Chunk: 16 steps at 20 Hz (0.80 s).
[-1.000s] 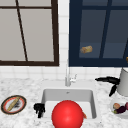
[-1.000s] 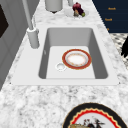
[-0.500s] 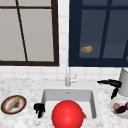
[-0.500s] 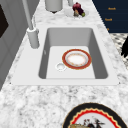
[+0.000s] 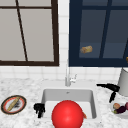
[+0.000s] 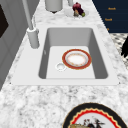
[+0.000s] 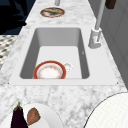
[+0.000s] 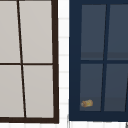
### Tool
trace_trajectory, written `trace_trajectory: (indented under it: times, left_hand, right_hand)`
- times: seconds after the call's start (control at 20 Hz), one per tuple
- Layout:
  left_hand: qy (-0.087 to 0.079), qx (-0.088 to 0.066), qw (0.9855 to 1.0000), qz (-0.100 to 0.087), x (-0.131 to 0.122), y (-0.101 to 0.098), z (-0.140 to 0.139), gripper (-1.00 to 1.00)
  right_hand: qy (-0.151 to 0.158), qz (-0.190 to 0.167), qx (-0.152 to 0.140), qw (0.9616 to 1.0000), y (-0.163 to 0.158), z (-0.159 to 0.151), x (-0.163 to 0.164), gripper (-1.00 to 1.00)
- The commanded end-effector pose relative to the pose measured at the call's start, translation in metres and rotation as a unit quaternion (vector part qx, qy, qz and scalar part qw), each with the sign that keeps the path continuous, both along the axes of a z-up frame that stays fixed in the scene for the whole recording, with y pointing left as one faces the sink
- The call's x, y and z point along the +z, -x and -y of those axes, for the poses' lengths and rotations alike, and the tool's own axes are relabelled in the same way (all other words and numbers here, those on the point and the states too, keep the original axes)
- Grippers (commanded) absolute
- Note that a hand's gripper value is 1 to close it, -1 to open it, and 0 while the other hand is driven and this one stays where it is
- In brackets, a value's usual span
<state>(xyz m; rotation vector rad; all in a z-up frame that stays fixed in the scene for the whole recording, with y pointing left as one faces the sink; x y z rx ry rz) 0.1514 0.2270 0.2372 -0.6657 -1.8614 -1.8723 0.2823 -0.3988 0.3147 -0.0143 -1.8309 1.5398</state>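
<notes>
- Well, only the right hand has shifted since the earlier frames: the left hand (image 5: 39, 109) stays at the sink's (image 5: 68, 95) 9 o'clock rim, fingers curled and holding nothing.
- The right hand (image 5: 110, 88) hangs at the sink's 3 o'clock, fingers straight and spread wide, above the plate of vegetables (image 5: 119, 109).
- Front on, a red ball (image 5: 67, 114) covers the basin; the side views instead show a red-rimmed plate (image 6: 76, 59) beside the drain (image 6: 60, 66).

Even, flat, bright lighting; soft blur throughout, faint shadows, no glare
</notes>
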Motion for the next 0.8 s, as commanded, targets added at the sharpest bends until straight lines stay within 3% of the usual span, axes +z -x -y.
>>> trace_trajectory:
  times: [0.0,0.2,0.5,0.75]
  left_hand:
    - [0.0,0.0,1.0,0.0,0.0,0.0,0.0,0.0]
    - [0.0,0.0,1.0,0.0,0.0,0.0,0.0,0.0]
    - [0.0,0.0,1.0,0.0,0.0,0.0,0.0,0.0]
    - [0.0,0.0,1.0,0.0,0.0,0.0,0.0,0.0]
  right_hand:
    - [0.012,-0.012,-0.062,0.9979,0.0,0.0,-0.015,-1.0]
    - [0.044,-0.032,-0.109,0.9925,0.0,0.0,-0.018,-1.0]
    - [0.074,-0.119,-0.134,0.9809,0.0,0.021,-0.013,-1.0]
    - [0.096,-0.156,-0.153,0.9711,0.004,0.02,-0.015,-1.0]
